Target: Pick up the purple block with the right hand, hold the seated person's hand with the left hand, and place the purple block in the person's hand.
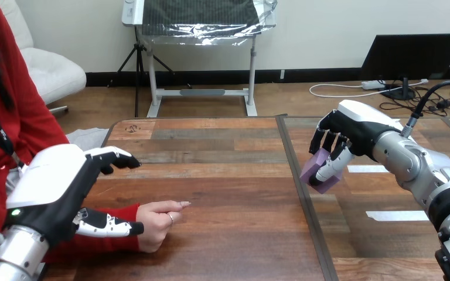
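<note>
Reaching in from the left edge, the left hand (47,184) hangs over the person's red sleeve (111,243). Its fingers (117,158) are bent and set apart from the thumb, which lies along the sleeve just behind the wrist, open rather than closed on it. The person's hand (158,221) rests on the bench (228,175), loosely closed, one finger pointing right. Bare wood and a dark seam (306,205) lie between it and the right hand (357,132), whose fingers curl round the purple block (319,172) above the bench's glossier right section, where two pale tape strips (395,215) lie.
</note>
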Robot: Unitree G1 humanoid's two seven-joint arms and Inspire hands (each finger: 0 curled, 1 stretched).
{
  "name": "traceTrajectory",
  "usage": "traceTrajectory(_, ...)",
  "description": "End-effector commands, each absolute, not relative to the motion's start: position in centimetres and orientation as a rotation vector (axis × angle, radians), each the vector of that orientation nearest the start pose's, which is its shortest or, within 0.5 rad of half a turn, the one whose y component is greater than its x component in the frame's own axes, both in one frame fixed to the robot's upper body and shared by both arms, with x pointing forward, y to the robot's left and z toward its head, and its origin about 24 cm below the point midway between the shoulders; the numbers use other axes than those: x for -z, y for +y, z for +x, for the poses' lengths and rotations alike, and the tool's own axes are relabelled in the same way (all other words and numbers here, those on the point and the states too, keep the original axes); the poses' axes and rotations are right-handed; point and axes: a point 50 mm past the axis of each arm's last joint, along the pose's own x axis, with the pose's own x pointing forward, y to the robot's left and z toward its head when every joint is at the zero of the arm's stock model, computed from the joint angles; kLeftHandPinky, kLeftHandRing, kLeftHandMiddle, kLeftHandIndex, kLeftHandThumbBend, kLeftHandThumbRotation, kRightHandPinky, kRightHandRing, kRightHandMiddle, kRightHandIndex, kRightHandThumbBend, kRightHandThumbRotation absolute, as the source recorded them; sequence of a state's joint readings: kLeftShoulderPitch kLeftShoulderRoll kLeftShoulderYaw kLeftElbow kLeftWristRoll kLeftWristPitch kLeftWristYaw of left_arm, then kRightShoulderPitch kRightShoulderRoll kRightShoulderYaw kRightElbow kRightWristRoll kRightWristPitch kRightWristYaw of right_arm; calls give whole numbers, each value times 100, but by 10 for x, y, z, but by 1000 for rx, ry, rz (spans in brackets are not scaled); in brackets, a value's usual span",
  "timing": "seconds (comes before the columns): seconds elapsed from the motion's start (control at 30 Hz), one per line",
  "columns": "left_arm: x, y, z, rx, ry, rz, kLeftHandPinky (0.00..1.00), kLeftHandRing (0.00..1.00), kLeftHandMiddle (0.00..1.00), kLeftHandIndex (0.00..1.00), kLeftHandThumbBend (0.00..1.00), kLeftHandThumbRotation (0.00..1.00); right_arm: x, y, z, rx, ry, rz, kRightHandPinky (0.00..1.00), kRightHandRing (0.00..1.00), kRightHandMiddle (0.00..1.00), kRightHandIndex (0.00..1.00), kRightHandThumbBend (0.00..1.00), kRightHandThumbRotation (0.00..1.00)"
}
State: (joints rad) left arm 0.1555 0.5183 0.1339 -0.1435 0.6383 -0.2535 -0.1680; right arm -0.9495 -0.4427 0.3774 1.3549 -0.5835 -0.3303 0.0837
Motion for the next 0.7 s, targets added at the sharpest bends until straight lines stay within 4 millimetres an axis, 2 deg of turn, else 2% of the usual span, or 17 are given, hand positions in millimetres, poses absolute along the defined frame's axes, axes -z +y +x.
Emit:
traceTrajectory(0.0, -95, 237, 237, 212, -149, 1214, 62, 72, 74, 71, 100, 20, -108, -214, 396, -281, 91, -1202, 39, 43, 48, 48, 79, 0)
traceTrajectory(0.67, -89, 237, 252, 292, 19, 1309, 68, 77, 79, 77, 100, 25, -111, -214, 396, -283, 71, -1193, 40, 44, 48, 47, 80, 0)
